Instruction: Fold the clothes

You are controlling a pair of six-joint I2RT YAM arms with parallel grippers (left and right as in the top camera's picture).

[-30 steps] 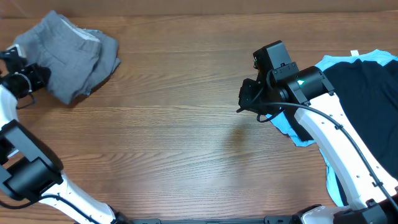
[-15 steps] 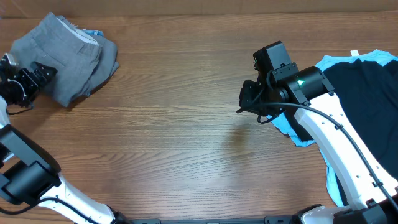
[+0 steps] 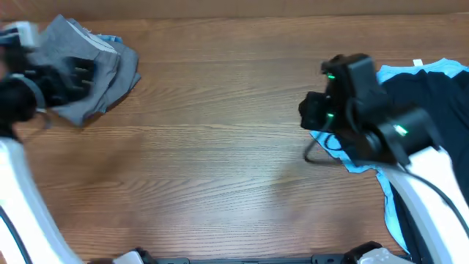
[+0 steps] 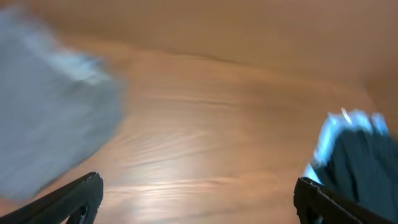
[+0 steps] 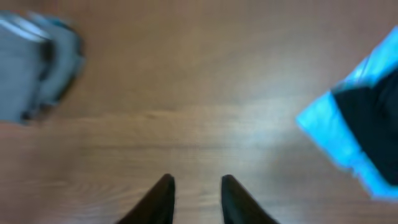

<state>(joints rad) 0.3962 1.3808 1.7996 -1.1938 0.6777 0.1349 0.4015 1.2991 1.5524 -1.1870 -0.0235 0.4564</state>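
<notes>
Grey shorts [image 3: 110, 70] are noted bunched at 10 o'clock on the surface [image 3: 220, 147]. Left end effector [image 4: 196, 196] is held wide apart, empty, beside them. Right end effector [image 5: 196, 196] is narrowly apart, empty, near the black tee [image 3: 440, 92] laid over the light-blue tee [image 3: 403, 71] at 3 o'clock. Risk judged: several layers could be pinched together and the bundle dragged.

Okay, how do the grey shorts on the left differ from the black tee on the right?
The grey shorts are bunched in a compact heap; the black tee is spread flat, running off the right edge. The shorts are pale grey, the tee black. The tee lies on a light-blue tee; the shorts show only a sliver of blue at their edge. Both rest on the wooden table.
</notes>
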